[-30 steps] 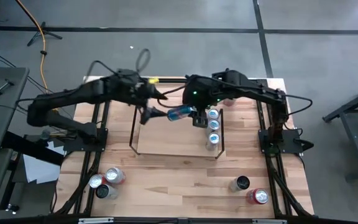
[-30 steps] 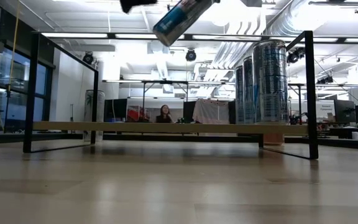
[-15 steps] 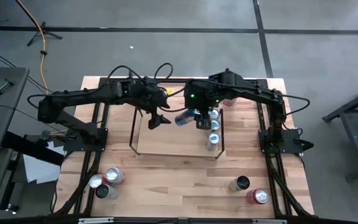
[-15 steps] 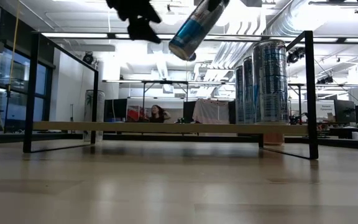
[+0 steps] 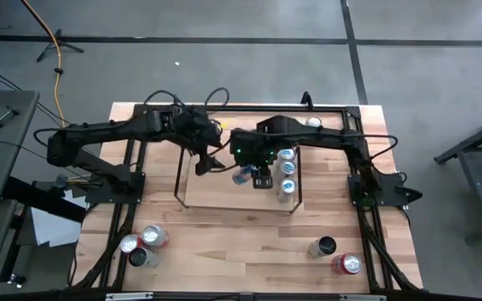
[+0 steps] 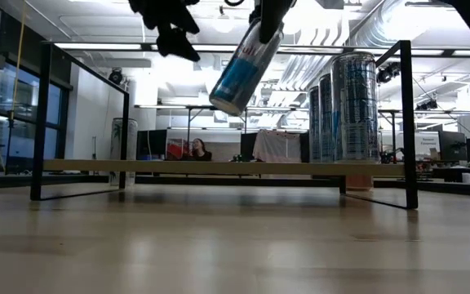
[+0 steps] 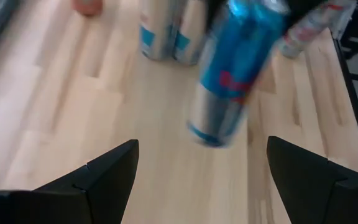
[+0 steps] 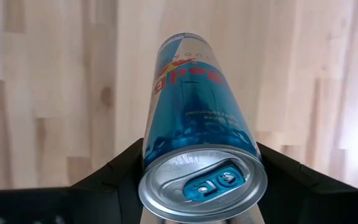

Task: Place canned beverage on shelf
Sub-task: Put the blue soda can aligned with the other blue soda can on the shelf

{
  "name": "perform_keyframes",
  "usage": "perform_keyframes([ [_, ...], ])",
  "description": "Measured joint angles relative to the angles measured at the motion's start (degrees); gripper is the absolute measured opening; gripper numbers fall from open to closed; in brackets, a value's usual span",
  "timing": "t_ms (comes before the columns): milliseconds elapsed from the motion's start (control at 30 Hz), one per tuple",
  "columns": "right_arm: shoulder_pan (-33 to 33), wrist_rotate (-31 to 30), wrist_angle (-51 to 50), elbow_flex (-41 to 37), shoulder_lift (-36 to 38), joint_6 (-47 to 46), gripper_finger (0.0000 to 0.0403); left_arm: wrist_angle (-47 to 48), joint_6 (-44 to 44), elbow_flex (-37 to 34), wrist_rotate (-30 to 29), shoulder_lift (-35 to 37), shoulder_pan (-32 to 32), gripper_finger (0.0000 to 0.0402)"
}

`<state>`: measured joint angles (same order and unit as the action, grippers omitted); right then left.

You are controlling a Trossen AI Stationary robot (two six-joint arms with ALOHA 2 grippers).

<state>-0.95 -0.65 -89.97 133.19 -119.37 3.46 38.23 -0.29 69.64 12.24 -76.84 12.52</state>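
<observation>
The shelf (image 5: 224, 188) is a low light-wood board with black wire end frames; it also shows in the low view (image 6: 178, 167). Three cans (image 5: 288, 170) stand upright on its right end, also seen in the low view (image 6: 345, 110). My right gripper (image 5: 255, 173) is shut on a blue-and-silver can (image 5: 243, 176) above the shelf's middle. The can shows tilted in the low view (image 6: 243, 65). My left gripper (image 5: 204, 164) is open and empty just left of the can; its fingers (image 7: 114, 171) stand wide apart. My right gripper pinches the can's side wall just below its tab end (image 8: 166, 163) between the two fingers (image 8: 118, 171). The fingers come from above, slanting, and lie across the can. The can hangs tilted, its bottom end (image 6: 225, 104) down and toward the table's left, clear of the shelf.
Three cans (image 5: 143, 244) lie or stand at the table's near left, two more (image 5: 335, 255) at the near right, two (image 5: 312, 123) at the far edge. Black rails (image 5: 366, 209) run along the tabletop. The shelf's left and middle (image 5: 216, 196) are bare.
My right gripper has gone down with the can, which has tipped from nearly level to steeply tilted, bottom end down. My left gripper has gone down beside the can and stays open.
</observation>
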Motion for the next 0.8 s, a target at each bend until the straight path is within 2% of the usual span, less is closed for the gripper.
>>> perform_keyframes([
  [133, -0.2, -0.6, 0.0, 0.0, 0.1, -0.1, 0.0219, -12.4, -3.9, -8.1, 2.5, 1.0, -1.9, 0.0307],
  [333, -0.2, -0.4, 0.0, 0.0, 0.1, 0.0, 0.0219, -32.0, -7.3, -17.2, 0.2, 0.5, -4.3, 0.0283],
  [533, -0.2, 0.3, 0.0, 0.0, -0.2, 0.0, 0.0219, -40.8, -3.8, -22.2, -6.6, 0.2, -5.9, 0.0235],
  [633, -0.2, 0.3, 0.8, 0.0, -0.4, 0.0, 0.0219, -45.7, -3.6, -24.8, -7.2, 0.2, -6.0, 0.0221],
  [800, -0.6, 0.2, 1.2, 0.0, -0.5, 0.0, 0.0219, -52.1, -2.6, -26.8, -7.2, -2.2, -6.7, 0.022],
])
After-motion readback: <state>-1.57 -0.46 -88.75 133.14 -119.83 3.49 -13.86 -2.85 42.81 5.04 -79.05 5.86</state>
